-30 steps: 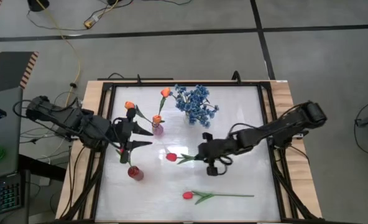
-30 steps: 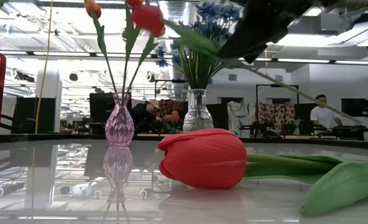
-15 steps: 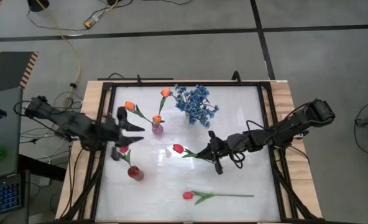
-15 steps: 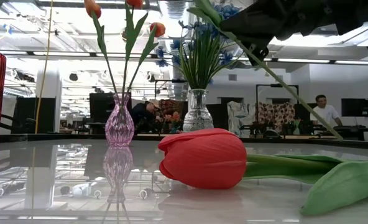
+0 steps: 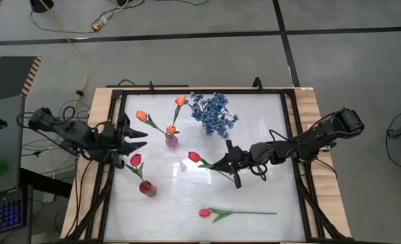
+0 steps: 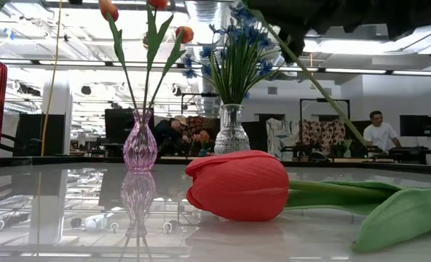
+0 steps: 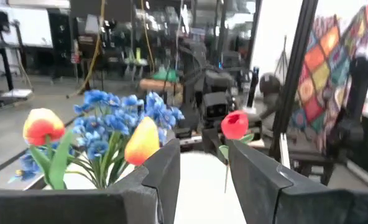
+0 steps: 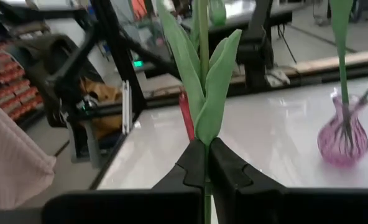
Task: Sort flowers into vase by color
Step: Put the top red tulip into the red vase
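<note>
My right gripper [image 5: 226,163] is shut on a red tulip [image 5: 194,156] held above the table's middle. My left gripper [image 5: 143,139] stands open and level at the table's left side, holding nothing; the left wrist view looks between its fingers [image 7: 202,165] at that tulip [image 7: 235,123]. Another red tulip [image 5: 135,160] stands with its stem in the red vase [image 5: 147,188]. Orange tulips [image 5: 141,116] stand in the pink vase [image 5: 171,141], and blue flowers [image 5: 210,114] in the clear vase [image 6: 231,131]. One more red tulip [image 5: 204,213] lies flat near the front edge. My right gripper pinches the tulip's green stem [image 8: 204,144] between its two fingers, just below the leaves [image 8: 210,93]. The fingers come level from the table's right. The tulip is lifted clear, flower end toward the left, and its lower stem [image 6: 321,91] slants down below the gripper.
The black frame [image 5: 295,135] borders the white table top on all sides. In the low view the lying tulip [image 6: 237,185] fills the foreground. People sit in the room behind the table [image 6: 379,131].
My left gripper has drawn back toward the table's left edge, away from the red vase, and tipped level, staying open. My right gripper has tipped up from pointing down to level, and the red tulip's flower has swung up and a little toward the far edge.
</note>
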`<state>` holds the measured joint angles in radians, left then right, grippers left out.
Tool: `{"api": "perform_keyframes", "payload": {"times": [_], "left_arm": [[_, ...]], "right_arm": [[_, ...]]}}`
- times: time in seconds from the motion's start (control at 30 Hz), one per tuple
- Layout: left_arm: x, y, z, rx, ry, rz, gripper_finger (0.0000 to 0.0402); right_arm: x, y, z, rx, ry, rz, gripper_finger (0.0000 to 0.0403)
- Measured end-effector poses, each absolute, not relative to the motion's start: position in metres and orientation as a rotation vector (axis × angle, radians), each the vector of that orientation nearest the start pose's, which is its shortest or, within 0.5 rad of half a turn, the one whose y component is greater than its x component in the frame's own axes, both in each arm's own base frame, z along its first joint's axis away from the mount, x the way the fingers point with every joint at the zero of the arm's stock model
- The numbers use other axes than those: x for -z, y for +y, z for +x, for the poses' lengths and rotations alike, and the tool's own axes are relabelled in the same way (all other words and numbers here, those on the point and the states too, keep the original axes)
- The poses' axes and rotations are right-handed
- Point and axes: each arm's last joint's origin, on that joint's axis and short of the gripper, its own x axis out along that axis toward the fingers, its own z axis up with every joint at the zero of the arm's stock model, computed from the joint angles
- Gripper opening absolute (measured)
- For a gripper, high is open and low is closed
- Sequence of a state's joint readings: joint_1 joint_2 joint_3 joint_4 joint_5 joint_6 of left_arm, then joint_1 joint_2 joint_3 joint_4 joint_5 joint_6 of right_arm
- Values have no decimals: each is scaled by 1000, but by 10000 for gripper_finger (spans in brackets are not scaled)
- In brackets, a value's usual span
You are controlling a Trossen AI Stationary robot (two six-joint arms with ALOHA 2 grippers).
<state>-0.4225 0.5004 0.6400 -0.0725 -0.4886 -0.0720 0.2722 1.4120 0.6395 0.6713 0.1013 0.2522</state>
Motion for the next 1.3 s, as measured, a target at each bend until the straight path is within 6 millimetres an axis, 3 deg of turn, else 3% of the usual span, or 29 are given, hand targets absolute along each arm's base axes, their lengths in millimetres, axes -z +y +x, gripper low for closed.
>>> {"api": "perform_keyframes", "payload": {"times": [0.23, 0.57, 0.7, 1.1, 1.3], "left_arm": [[-304, -26, 96, -139, -181, -186, 123], [-303, -21, 90, -218, -205, -181, 123], [-302, -24, 92, -142, -196, -135, 123], [-304, -28, 94, -48, -210, -145, 123], [-303, -28, 95, -48, -209, -147, 123]], "right_arm": [[-244, 74, 283, -169, -60, 171, 33], [-286, 59, 307, -175, -161, 85, 33], [-294, 57, 324, -160, -184, 50, 33], [-300, 54, 407, -133, -221, 13, 37], [-306, 57, 419, -135, -198, 12, 37]]}}
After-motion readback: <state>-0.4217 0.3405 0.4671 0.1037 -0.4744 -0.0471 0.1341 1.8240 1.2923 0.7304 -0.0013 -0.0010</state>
